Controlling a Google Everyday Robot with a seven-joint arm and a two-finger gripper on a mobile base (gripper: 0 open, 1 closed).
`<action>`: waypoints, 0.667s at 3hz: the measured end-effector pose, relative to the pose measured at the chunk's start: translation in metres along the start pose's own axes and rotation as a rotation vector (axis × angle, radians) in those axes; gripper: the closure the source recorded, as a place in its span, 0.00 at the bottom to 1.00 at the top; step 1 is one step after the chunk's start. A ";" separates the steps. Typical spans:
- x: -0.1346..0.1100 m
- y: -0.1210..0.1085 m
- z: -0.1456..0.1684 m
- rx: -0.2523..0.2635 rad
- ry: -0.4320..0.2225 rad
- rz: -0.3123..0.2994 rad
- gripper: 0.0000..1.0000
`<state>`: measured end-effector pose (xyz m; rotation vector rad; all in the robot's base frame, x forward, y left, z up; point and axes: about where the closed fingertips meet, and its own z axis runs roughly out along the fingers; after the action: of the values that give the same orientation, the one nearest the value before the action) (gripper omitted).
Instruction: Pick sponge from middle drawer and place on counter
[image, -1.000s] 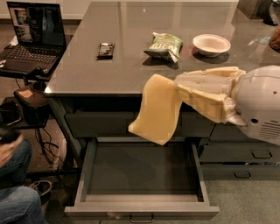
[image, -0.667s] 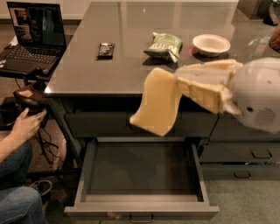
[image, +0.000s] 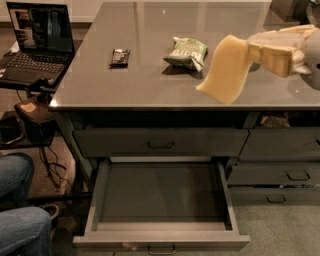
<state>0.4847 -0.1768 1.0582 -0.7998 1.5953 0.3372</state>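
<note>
The sponge (image: 223, 70) hangs in the air, its upper right end pinched between the cream fingers (image: 270, 54) of the gripper (image: 251, 49), which are clenched on it. From that grasp it slopes down and to the left, so its free lower end sits over the front part of the tabletop (image: 140, 80), close to the front edge. Whether that end touches the surface cannot be told. It is pale yellow and smooth, a flat soft slab that widens toward the free end, and its long sides curve gently. The gripper reaches in from the right of the sponge, with the arm's rounded grey-white body (image: 314, 55) behind it at the frame's edge.

Just left of the sponge, a green snack bag (image: 186, 51) lies on the glossy grey tabletop. Farther left of the sponge lies a small flat dark item (image: 120, 56).

Below and left of the sponge, the middle drawer (image: 160, 192) is pulled fully out, showing a plain dark grey floor with nothing in it. Between that drawer and the sponge, the top drawer (image: 160, 142) is shut. Below and right of the sponge are narrower shut drawers (image: 297, 174).

Far left of the sponge, an open laptop (image: 35, 45) stands on a low side stand, and a person's jeans-clad knees (image: 20, 222) show at the lower left.
</note>
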 end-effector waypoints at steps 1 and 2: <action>0.000 0.000 0.000 0.000 0.000 0.000 1.00; -0.010 -0.015 0.030 -0.017 -0.065 -0.029 1.00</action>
<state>0.5169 -0.1659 1.0648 -0.8162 1.5202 0.3531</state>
